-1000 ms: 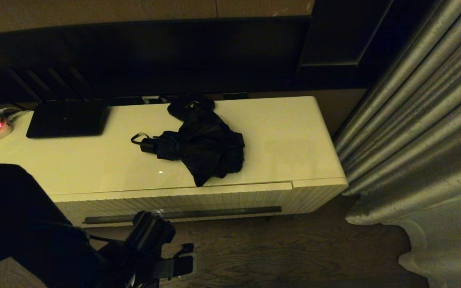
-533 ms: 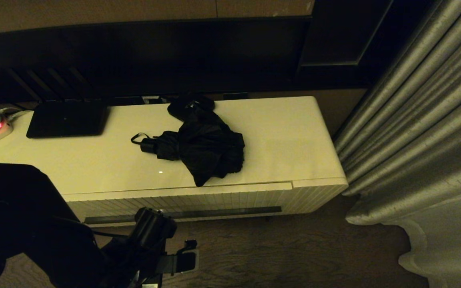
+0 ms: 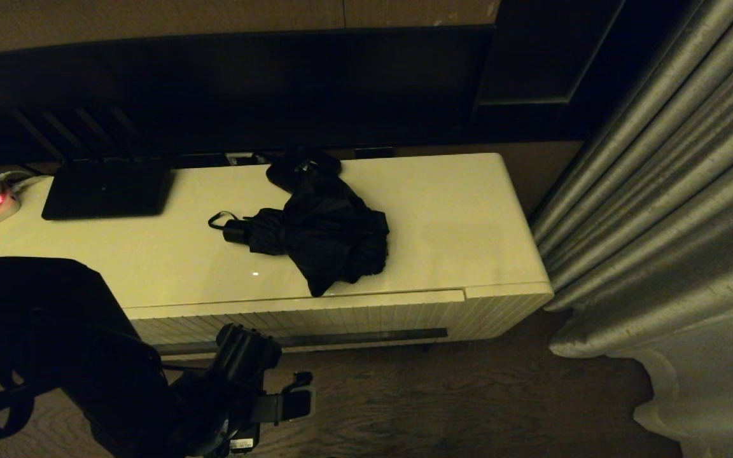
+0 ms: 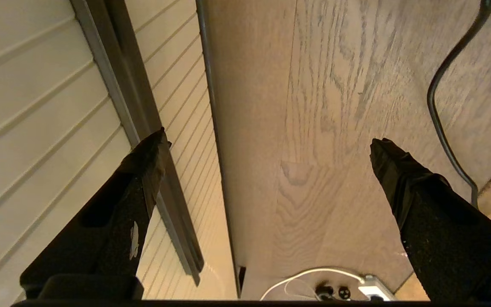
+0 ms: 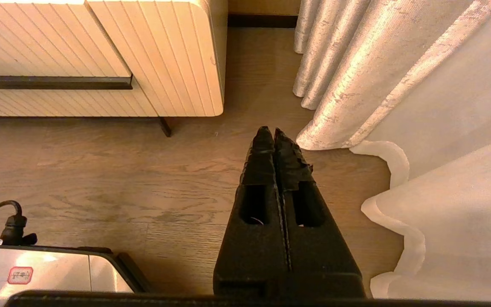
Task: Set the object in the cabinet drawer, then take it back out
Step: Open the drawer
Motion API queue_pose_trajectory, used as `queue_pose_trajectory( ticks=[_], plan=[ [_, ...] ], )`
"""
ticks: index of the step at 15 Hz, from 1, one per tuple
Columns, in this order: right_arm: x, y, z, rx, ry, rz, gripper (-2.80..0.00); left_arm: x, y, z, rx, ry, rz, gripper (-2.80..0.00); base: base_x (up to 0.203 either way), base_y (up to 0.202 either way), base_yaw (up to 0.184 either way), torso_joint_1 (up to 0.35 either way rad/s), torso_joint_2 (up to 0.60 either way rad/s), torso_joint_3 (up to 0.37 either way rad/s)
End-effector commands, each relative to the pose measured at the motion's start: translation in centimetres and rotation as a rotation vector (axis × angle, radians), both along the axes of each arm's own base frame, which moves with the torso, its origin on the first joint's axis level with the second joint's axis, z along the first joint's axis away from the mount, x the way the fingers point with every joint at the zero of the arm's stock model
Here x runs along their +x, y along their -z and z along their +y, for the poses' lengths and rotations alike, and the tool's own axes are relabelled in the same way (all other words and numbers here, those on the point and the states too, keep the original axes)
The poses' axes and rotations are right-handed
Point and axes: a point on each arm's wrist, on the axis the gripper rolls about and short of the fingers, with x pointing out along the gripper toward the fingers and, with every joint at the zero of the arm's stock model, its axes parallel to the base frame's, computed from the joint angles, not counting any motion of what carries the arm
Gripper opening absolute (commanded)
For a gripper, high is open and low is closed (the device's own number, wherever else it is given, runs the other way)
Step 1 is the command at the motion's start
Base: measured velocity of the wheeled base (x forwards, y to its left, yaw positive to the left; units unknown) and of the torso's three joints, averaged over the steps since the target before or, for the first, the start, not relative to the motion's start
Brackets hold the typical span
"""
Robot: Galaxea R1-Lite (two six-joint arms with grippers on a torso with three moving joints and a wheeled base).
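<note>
I have the left tool (image 4: 267, 143) spread wide low beside the shut drawer (image 3: 290, 318), one fingertip by its handle slot (image 4: 143, 123) to pull it, while the umbrella (image 3: 315, 232) waits on the tabletop (image 3: 455, 216) and the right tool (image 5: 274, 134) hangs pinched closed, empty.

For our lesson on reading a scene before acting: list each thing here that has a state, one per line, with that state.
Cabinet drawer: closed.
Umbrella: folded, fabric loose, lying on the cabinet top.
Left tool: open, close to the drawer's handle slot, holding nothing.
Right tool: shut, empty, above the floor.
</note>
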Motion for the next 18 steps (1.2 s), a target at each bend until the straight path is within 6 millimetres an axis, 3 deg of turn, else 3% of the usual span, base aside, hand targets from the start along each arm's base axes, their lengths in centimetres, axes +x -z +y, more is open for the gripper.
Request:
queue_pose_trajectory(
  ticks=[1,18],
  plan=[
    [0.0,0.0,0.0,0.000,-0.001,0.000,-2.80,0.4,0.5,0.0,0.007,-0.003,0.002,0.00,0.000,0.000,0.000,0.000,0.00,0.000],
    [0.0,0.0,0.0,0.000,-0.001,0.000,-2.80,2.2,1.5,0.0,0.004,-0.029,-0.013,0.00,0.000,0.000,0.000,0.000,0.00,0.000]
  ],
)
